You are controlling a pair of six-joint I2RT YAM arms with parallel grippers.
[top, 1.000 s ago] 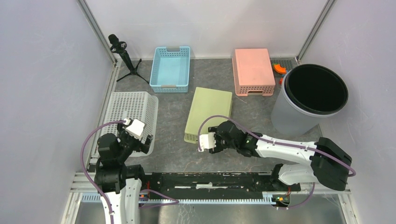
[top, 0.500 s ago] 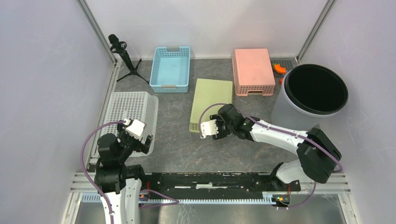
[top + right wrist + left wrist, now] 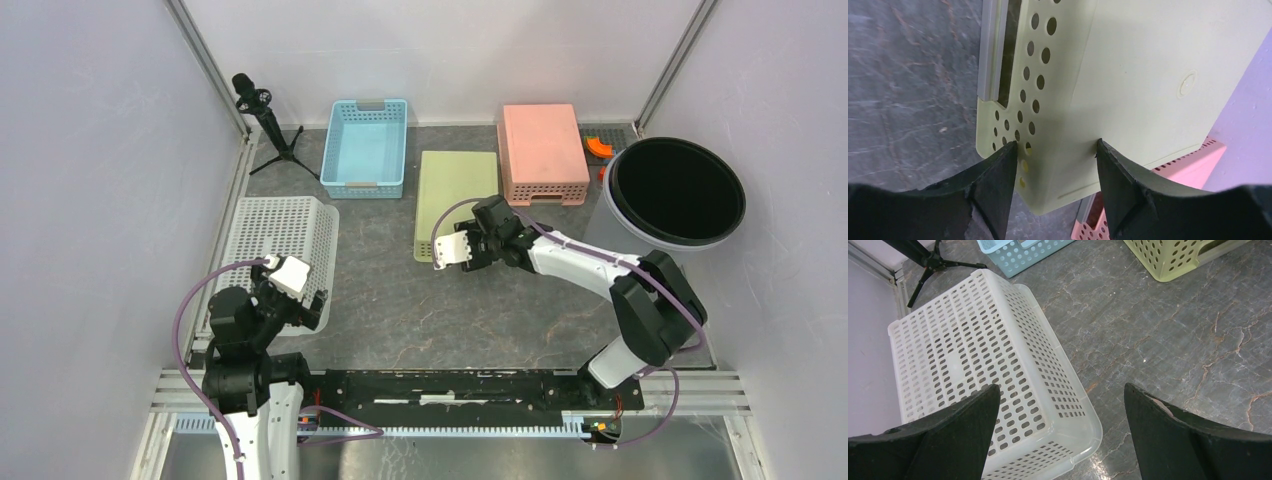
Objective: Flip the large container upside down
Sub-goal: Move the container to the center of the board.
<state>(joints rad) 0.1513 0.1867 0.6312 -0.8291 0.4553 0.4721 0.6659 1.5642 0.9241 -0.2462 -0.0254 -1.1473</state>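
Note:
A pale green container [image 3: 457,195] lies bottom up in the middle of the table, its long side running front to back. My right gripper [image 3: 472,258] is at its near right corner. In the right wrist view the fingers [image 3: 998,175] press on that corner of the green container [image 3: 1128,75], one on the perforated end wall and one on the flat bottom, so my right gripper [image 3: 1055,145] is shut on it. A big grey round bin [image 3: 640,240] stands upright at the right. My left gripper [image 3: 312,303] hangs open over the near corner of an overturned white basket [image 3: 280,240].
A blue basket [image 3: 366,150] stands upright at the back. A pink basket [image 3: 541,150] lies bottom up just right of the green one. A black tripod [image 3: 265,115] stands at the back left. In the left wrist view the white basket [image 3: 973,375] lies under my left gripper [image 3: 1062,387].
My right gripper has moved away from the arm bases, and the green container has gone with it, sliding back and straightening beside the pink basket. The left arm has not moved.

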